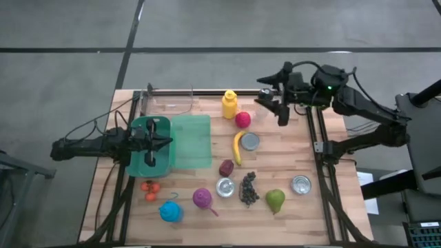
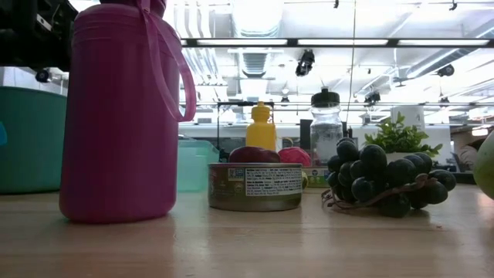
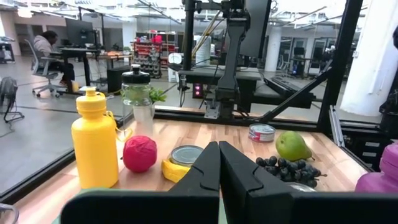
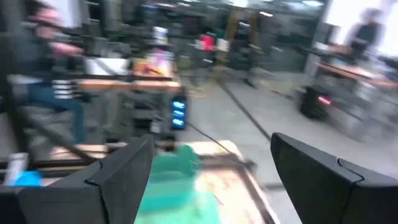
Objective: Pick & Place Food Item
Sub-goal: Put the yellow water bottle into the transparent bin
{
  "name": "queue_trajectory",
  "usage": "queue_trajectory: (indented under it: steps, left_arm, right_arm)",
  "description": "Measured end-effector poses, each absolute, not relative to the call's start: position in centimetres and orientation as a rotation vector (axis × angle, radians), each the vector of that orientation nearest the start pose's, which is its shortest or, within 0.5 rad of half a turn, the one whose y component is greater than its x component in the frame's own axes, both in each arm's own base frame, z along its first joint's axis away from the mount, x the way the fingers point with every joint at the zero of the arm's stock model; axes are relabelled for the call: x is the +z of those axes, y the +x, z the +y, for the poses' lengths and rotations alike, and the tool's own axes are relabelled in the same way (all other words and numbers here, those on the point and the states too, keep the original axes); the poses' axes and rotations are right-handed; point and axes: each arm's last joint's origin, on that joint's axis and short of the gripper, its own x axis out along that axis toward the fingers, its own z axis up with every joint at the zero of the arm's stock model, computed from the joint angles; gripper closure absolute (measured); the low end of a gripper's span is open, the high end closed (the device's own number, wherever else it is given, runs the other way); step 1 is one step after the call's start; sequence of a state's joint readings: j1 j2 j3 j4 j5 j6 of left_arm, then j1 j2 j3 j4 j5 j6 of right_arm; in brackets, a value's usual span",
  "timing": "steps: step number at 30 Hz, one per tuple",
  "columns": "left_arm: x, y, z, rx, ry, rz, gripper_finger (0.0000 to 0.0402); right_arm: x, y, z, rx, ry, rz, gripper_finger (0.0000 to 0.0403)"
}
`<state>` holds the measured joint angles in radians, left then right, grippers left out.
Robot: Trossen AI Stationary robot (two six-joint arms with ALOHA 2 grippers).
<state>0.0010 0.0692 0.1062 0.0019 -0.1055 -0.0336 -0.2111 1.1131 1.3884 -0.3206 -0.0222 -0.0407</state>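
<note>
Food lies on the wooden table: a banana (image 1: 238, 147), dark grapes (image 1: 248, 188) (image 2: 386, 182), a green pear (image 1: 275, 200) (image 3: 292, 145), a dark red fruit (image 1: 226, 167) and small tomatoes (image 1: 150, 187). My right gripper (image 1: 271, 103) (image 4: 211, 180) hovers open, high above the far right part of the table, with nothing between its fingers. It points toward the table's left. My left gripper (image 1: 155, 141) (image 3: 219, 168) is shut and empty at the left, level over the teal bin (image 1: 138, 162).
A yellow bottle (image 1: 229, 105), a pink ball (image 1: 242, 119), three cans (image 1: 250, 141) (image 1: 224, 187) (image 1: 300, 184), a magenta bottle (image 1: 202, 198) (image 2: 120, 116) and a blue object (image 1: 171, 211) stand among the food. A green sheet (image 1: 191, 141) lies beside the bin. A clear container (image 1: 169, 100) stands far left.
</note>
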Motion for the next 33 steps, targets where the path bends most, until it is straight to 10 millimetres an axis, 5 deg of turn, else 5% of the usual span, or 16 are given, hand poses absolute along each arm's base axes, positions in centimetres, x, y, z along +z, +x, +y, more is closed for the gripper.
queue_trajectory:
  steps: [7,14,22,33]
  left_arm:
    - [19.4,9.6,0.3,0.107,0.031,-0.035,0.0401]
    - [19.4,9.6,0.3,0.107,0.028,-0.034,0.0401]
    - [19.4,9.6,0.3,0.107,0.027,-0.031,0.0401]
    - [19.4,9.6,0.3,0.107,0.025,-0.031,0.0401]
  right_arm:
    - [43.0,16.2,-3.5,-0.226,0.071,-0.029,0.0080]
    - [38.4,14.3,-3.1,-0.244,0.081,-0.162,0.0080]
    - [37.5,11.9,-2.7,-0.248,0.090,-0.236,0.0080]
    - [37.5,11.8,-2.6,-0.247,0.087,-0.237,0.0080]
